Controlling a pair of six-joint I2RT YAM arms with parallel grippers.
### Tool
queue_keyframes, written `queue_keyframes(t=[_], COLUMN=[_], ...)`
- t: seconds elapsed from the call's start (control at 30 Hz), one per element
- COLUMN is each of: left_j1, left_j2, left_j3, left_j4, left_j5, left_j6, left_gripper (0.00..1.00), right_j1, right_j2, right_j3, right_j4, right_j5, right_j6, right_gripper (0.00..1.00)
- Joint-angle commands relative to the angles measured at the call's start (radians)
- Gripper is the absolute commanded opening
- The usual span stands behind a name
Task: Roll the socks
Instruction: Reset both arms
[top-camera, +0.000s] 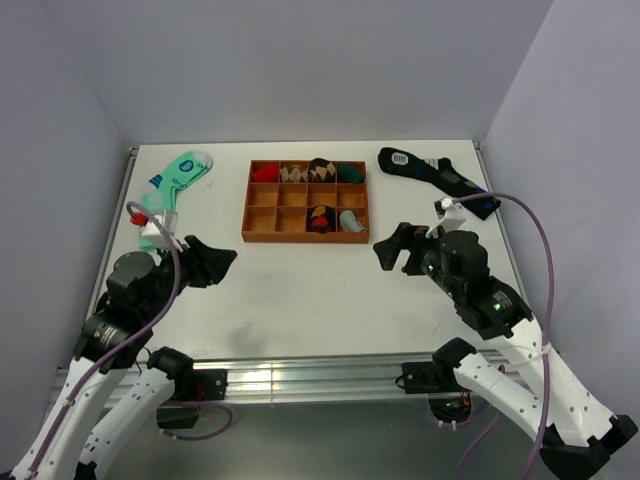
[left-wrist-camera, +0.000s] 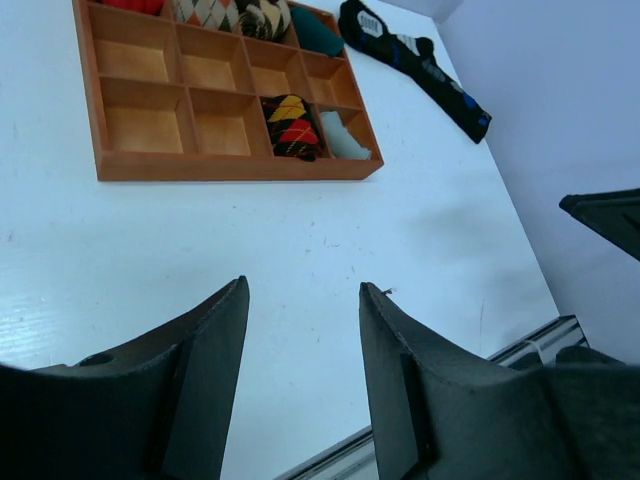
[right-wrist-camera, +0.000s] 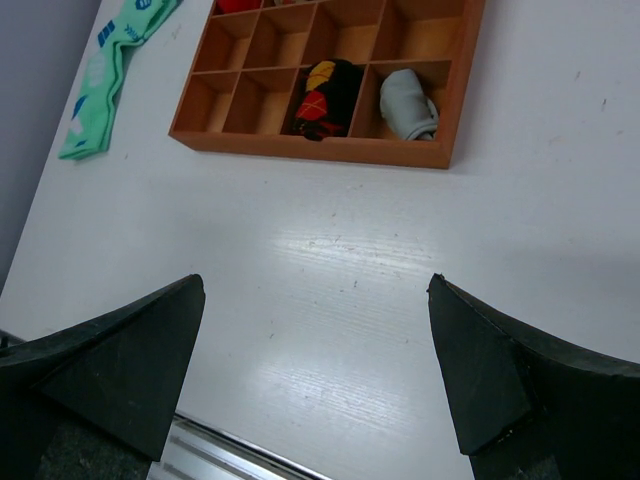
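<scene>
- Bases of both arms bolted to rail (top-camera: 300, 375) along near edge of white table (top-camera: 300, 300).
- Just beyond, on left side: fingers of left gripper (top-camera: 222, 264) parted to a moderate gap above bare tabletop, nothing between them, only white surface visible through the gap in the wrist view.
- Level with it, on right side: fingers of right gripper (top-camera: 390, 250) spread wide above tabletop, holding nothing.
- Both pointing inward toward the table's middle, well apart from each other and short of the tray.
- Farther back, centred: wooden tray (top-camera: 300, 238), twelve compartments in three rows of four.
- In its near row, third compartment from left: black argyle sock (top-camera: 320, 217), rolled up, red, orange and yellow diamonds facing up, touched by neither gripper.
- In compartment just right of it: pale grey roll (top-camera: 350, 221).
- Middle row bare wood.
- Far row filled, left to right: red roll (top-camera: 265, 173), tan argyle roll (top-camera: 293, 172), dark argyle roll (top-camera: 321, 169), teal roll (top-camera: 349, 172).
- Left of tray, toward far left corner: mint green sock (top-camera: 178, 175), flat on table.
- Right of tray, toward far right corner: dark navy sock (top-camera: 435, 175), flat, lying at an angle.
</scene>
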Motion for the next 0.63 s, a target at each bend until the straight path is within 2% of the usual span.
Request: queue_keyframes(t=[0.0, 0.07, 0.17, 0.37, 0.6], left_j1=[-0.014, -0.013, -0.013, -0.013, -0.019], left_j2=[-0.058, -0.051, -0.052, -0.114, -0.097], left_j3=[0.018, 0.017, -0.015, -0.031, -0.034], left_j4=[-0.005, -0.014, 0.023, 0.038, 0.038], left_j5=[-0.016, -0.044, 0.008, 0.012, 0.023], left_j6=[0.056, 0.051, 0.05, 0.054, 0.053], left_gripper=[0.55, 0.55, 0.54, 0.57, 0.58], right_j1=[-0.005, -0.003, -0.005, -0.005, -0.005], right_j2=[-0.05, -0.053, -0.039, -0.078, -0.09], right_j3=[-0.009, -0.002, 0.023, 0.023, 0.046], right_j4=[0.057, 0.046, 0.007, -0.016, -0.036], right_j5=[0.061, 0.052, 0.049, 0.049, 0.058], right_j6=[0.0, -0.005, -0.008, -0.036, -0.031], right_gripper=[1.0, 1.0, 1.0, 1.0, 1.0])
